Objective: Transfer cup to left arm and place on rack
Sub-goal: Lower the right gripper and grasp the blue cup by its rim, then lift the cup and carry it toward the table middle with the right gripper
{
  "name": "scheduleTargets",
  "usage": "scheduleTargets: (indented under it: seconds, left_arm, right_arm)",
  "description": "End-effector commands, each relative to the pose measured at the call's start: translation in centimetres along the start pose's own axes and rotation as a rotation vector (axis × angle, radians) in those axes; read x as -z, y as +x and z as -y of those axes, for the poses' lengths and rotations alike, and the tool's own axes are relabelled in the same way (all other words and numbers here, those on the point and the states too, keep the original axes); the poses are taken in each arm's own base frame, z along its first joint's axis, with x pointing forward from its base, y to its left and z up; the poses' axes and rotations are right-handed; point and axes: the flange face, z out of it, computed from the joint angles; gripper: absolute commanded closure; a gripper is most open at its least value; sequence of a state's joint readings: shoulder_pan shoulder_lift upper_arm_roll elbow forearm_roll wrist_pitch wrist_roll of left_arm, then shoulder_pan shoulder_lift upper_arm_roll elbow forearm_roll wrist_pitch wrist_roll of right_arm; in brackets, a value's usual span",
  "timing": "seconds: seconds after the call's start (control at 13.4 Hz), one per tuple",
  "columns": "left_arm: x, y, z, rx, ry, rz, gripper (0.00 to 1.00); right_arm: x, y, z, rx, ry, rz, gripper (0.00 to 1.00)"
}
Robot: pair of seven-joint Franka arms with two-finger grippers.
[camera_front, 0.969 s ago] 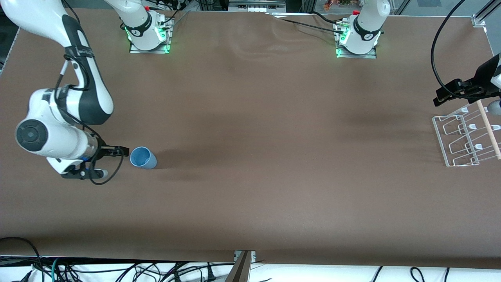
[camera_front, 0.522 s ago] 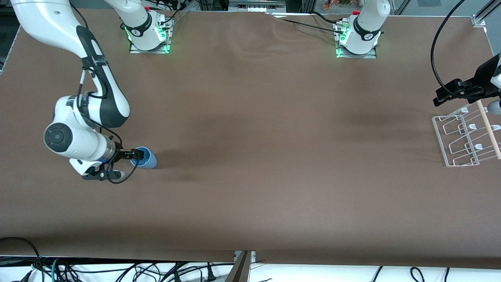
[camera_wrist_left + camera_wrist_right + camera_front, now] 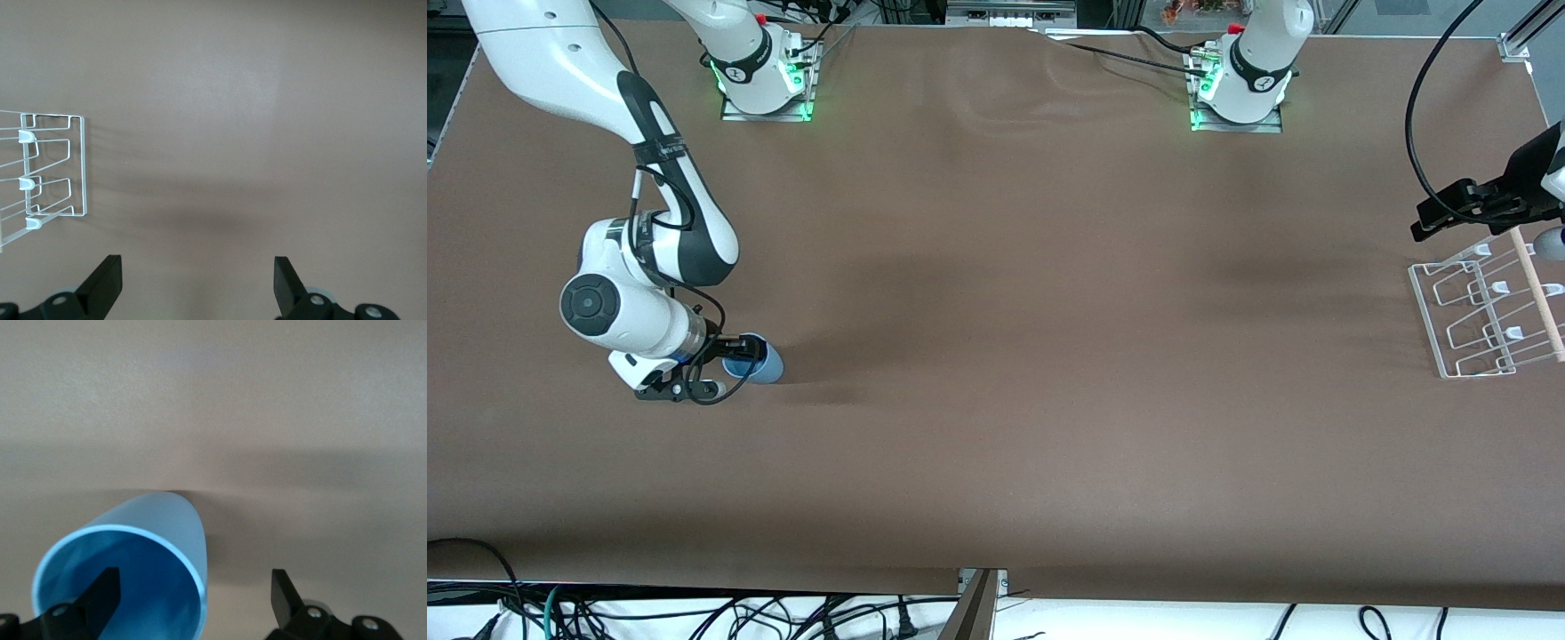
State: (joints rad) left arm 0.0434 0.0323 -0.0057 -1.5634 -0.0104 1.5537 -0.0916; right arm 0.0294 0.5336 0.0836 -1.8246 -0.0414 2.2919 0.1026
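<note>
Right wrist view shows the cup (image 3: pixel 127 577) standing upright right under my right gripper (image 3: pixel 193 607), its open mouth facing up at me. My jaws are spread wide and hold nothing: one finger (image 3: pixel 100 590) sits inside the mouth, the other outside the wall, so the near side of the rim lies between them. From the front, the cup (image 3: pixel 758 364) stands on the table (image 3: pixel 996 356) toward the right arm's end, with my right gripper (image 3: pixel 740 348) over its rim. Whether the inner finger already touches the wall I cannot tell. I judge that closing on that wall is all the coming move needs.

My left gripper (image 3: pixel 1449 213) waits, also wide open and empty, over the rack (image 3: pixel 1463 342) at the left arm's end, well apart from the cup. The right arm is plainly the nearer one.
</note>
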Motion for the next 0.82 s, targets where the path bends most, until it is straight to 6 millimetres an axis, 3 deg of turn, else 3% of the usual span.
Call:
scheduleTargets:
  seconds: [0.0,0.22,0.3,0.75]
  left_arm:
    - [0.51,0.25,-0.2,-0.009,0.019,-0.004,0.0]
    - [0.57,0.23,-0.18,-0.009,0.021,-0.004,0.0]
    - [0.59,0.25,-0.19,-0.009,0.021,-0.005,0.0]
    - [0.51,0.25,-0.19,-0.009,0.021,-0.004,0.0]
  right_arm:
    - [-0.77,-0.3,-0.62,-0.002,0.013,-0.007,0.05]
    - [-0.74,-0.1,-1.11,0.006,0.014,-0.004,0.85]
    - [-0.66,-0.07,-1.12,0.02,0.014,-0.001,1.0]
    - [-0.74,-0.26,-0.83,0.018,0.019,0.021,1.0]
